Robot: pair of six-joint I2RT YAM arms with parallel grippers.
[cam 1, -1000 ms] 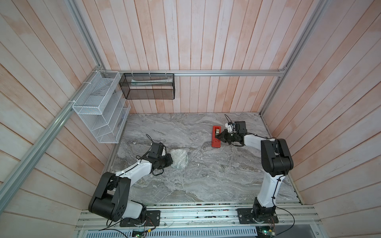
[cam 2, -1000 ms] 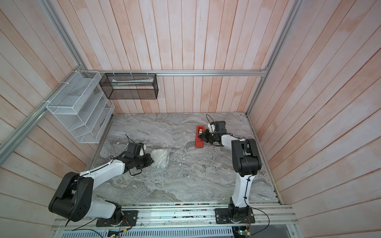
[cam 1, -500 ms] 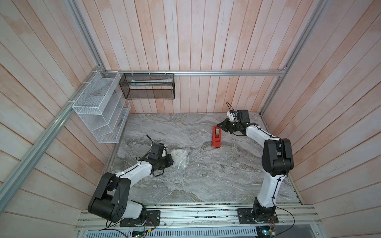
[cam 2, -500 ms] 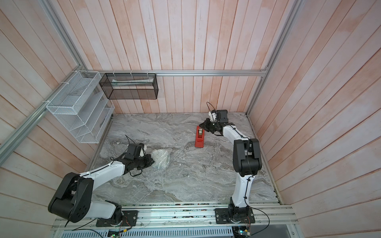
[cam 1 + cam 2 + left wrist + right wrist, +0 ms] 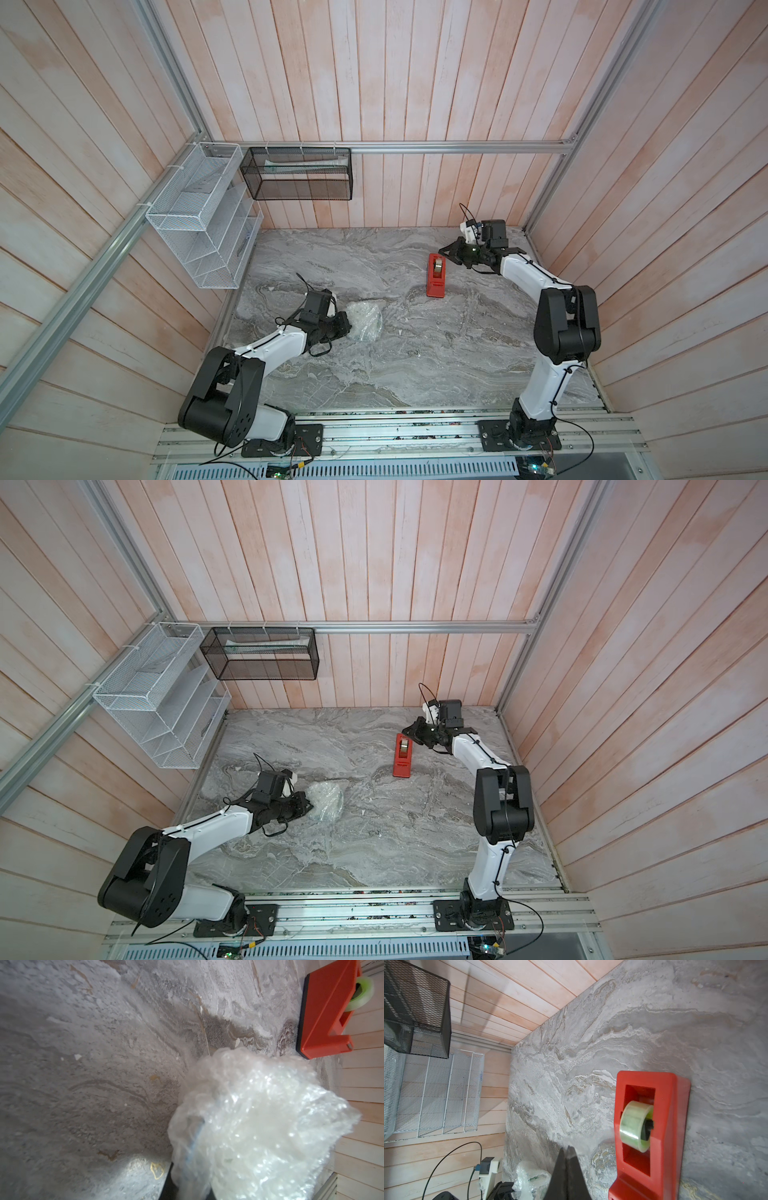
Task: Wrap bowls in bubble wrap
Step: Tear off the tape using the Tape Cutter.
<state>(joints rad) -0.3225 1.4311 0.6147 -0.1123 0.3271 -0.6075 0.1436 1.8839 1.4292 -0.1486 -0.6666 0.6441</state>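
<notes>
1. In both top views, the gray marbled table [image 5: 415,353] is walled in by pale wooden planks. The left gripper [image 5: 347,326] lies low near the left edge, clenched on a crinkly, whitish bundle of bubble wrap [image 5: 365,322] that rests on the table. The bowl cannot be made out here. Toward the far right, the right gripper [image 5: 442,251] hovers just beside the far end of a red, wedge-shaped tape dispenser [image 5: 435,282], its jaws pressed together. A white wire rack [image 5: 199,232] and a black mesh basket [image 5: 299,174] hang on the walls in the far left corner.

2. In the left wrist view, the bubble wrap [image 5: 259,1126] bulges close to the camera, glossy and puckered with small bubbles. A curved bluish edge of the bowl [image 5: 194,1138] shows faintly through the plastic, so the bowl sits inside the bundle. The wrap hides the jaws. Beyond it, the tape dispenser [image 5: 324,1012] stands well apart on the table, carrying a clear roll of tape [image 5: 361,995].

3. In the right wrist view, the right gripper [image 5: 568,1151] narrows to a closed black point above the table, just beside the dispenser [image 5: 675,1126] and its glassy tape roll [image 5: 633,1126]. Farther off, green leaf prints of the bowl [image 5: 535,1178] show through the rumpled wrap [image 5: 525,1169], with the left gripper [image 5: 504,1188] touching it.
</notes>
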